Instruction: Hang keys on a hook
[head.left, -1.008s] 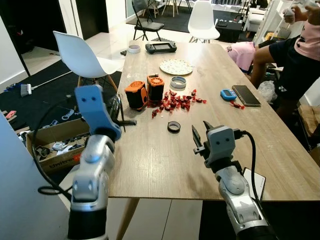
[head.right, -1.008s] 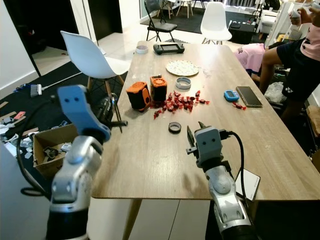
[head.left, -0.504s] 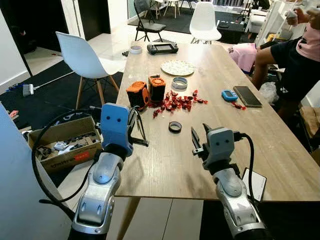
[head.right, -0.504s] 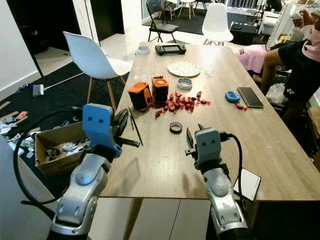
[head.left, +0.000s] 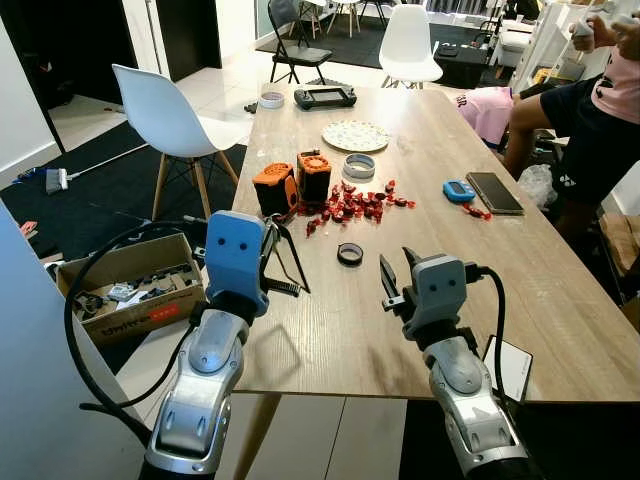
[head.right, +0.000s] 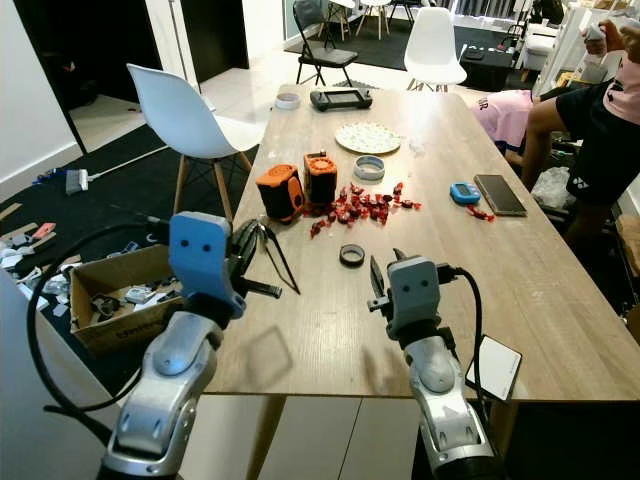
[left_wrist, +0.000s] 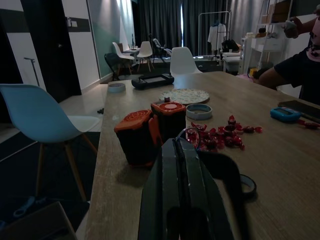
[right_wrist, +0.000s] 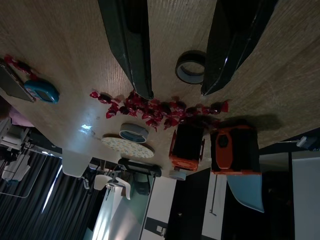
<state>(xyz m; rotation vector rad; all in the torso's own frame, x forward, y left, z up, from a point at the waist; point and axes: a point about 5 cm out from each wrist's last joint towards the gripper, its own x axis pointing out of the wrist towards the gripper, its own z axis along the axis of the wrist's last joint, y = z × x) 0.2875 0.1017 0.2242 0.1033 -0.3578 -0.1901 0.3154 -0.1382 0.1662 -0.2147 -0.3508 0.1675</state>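
Observation:
My left gripper (head.left: 292, 272) hangs over the table's left edge, and its black fingers (left_wrist: 176, 165) are pressed together and point at two orange-and-black boxes (head.left: 290, 182). A thin loop shows at their tips in the left wrist view; I cannot tell what it is. My right gripper (head.left: 396, 259) is open above the wooden table (head.left: 330, 330) near its front. A black tape ring (right_wrist: 190, 68) lies on the wood beyond the gap between its fingers.
Red wrapped sweets (head.left: 350, 203) are scattered by the boxes. Farther back are a grey ring (head.left: 357, 165), a patterned plate (head.left: 352, 134) and a controller (head.left: 322, 96). A blue gadget (head.left: 456, 189) and phone (head.left: 492, 190) lie right, near a seated person (head.left: 590, 110). A white chair (head.left: 160, 110) and cardboard box (head.left: 120, 285) stand left.
My left arm has swung in from the left and lowered, so its gripper is now over the table edge facing the orange boxes. The right arm has barely moved.

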